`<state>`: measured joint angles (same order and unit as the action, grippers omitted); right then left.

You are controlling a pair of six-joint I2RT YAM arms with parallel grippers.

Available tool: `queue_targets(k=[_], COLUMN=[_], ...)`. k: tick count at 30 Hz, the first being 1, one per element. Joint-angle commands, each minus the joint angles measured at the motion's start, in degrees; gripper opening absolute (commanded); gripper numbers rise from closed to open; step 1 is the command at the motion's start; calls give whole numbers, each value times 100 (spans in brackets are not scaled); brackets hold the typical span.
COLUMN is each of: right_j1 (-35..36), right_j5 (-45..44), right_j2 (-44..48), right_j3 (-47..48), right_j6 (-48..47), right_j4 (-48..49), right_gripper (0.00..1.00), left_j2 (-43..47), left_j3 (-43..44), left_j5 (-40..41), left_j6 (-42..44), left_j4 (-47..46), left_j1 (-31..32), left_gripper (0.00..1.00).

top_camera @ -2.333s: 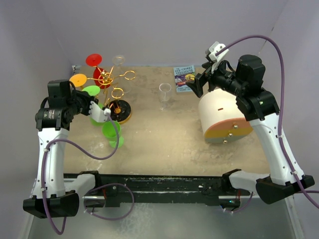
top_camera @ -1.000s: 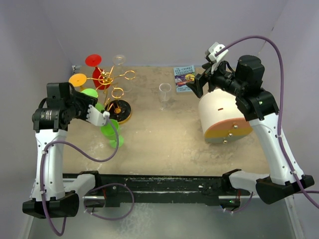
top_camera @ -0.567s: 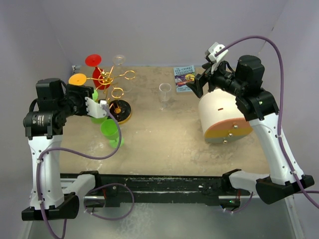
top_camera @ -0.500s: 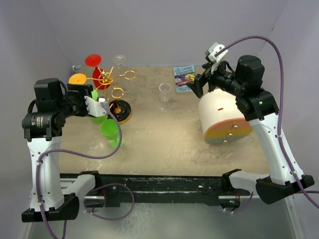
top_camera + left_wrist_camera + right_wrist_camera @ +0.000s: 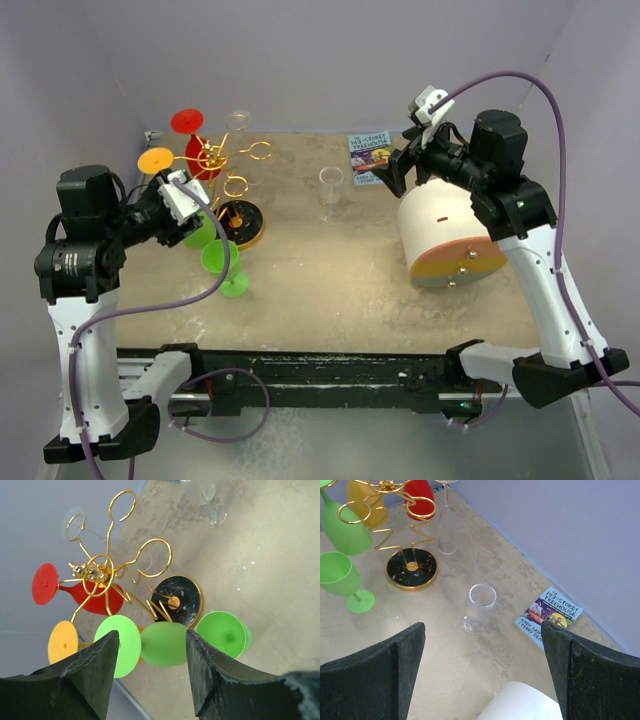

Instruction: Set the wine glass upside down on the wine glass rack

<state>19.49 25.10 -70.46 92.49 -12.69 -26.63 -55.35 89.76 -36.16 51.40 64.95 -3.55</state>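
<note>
With left hand [image 5: 180,197] spread empty close by gold wire tree-shaped rack [image 5: 182,592], could snag its curls or topple upright green wine glass [image 5: 222,258].

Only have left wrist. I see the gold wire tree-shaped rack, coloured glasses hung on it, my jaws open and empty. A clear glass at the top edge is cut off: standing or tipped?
Observer: Standing. The clear stemmed wine glass is upright, bowl up, on the table, right of the gold wire rack and apart from it.
Operator: Right arm on it?
Observer: No. The right gripper hangs open and empty, further right, near a small colourful paperback book by the far wall.
Operator: Anything else on that side?
Observer: A large white cylinder with an orange and yellow end sits at the table's right, under the right arm in the top view.
</note>
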Motion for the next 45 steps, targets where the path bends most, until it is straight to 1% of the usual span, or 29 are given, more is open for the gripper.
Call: queue_targets(k=[1,6,9,12,15,18,21,25,27,30,35,39,41,43,45], right_j1=[-24,-24,-24,-24,-24,-24,-32,-33,-31,-33,-33,-33,-33,-33,-33], right_j5=[109,109,82,65,65,48,22,-4,-29,-39,7,62,79,87,91], right_j2=[-100,-170,-162,-168,-186,-215,-247,-267,-267,-252,-240,-249,-249,-249,-249], right_j3=[106,173,158,139,145,147,147,101,67,29,6,15,32,48,50], right_j6=[-79,-76,-84,-97,-97,-109,-128,-154,-164,-183,-182,-186,-183,-182,-188], right_j4=[190,137,143,136,141,132,122,143,157,175,202,204,196,186,185], right_gripper=[100,100,100,100,100,100,100,100,100,100,100,100,100,100,100], left_j2=[104,40,-57,-160,-211,-81,101,26,-128,-268,-442,-616,-670,-746,-835], left_j3=[-1,111,154,138,13,-447,-1056,-1648,-1857,-2199,-2489,-2744,-2844,-2892,-2902], left_j5=[-441,-397,-528,-544,-453,-244,56,846,1104,1214,1414,1744,1924,2047,2073], left_j6=[-874,-1456,-1648,-1596,-1313,-997,-437,33,134,198,36,-42,-38,-31,-27], left_j4=[-86,-369,-428,-324,-59,72,206,444,582,541,439,265,171,121,135], left_j1=[30,30,42,151,463,927,1373,1834,1921,2000,2206,2315,2354,2364,2388], left_gripper=[59,57,57,57,57,57,57,54,51,48,49,49,46,42,32])
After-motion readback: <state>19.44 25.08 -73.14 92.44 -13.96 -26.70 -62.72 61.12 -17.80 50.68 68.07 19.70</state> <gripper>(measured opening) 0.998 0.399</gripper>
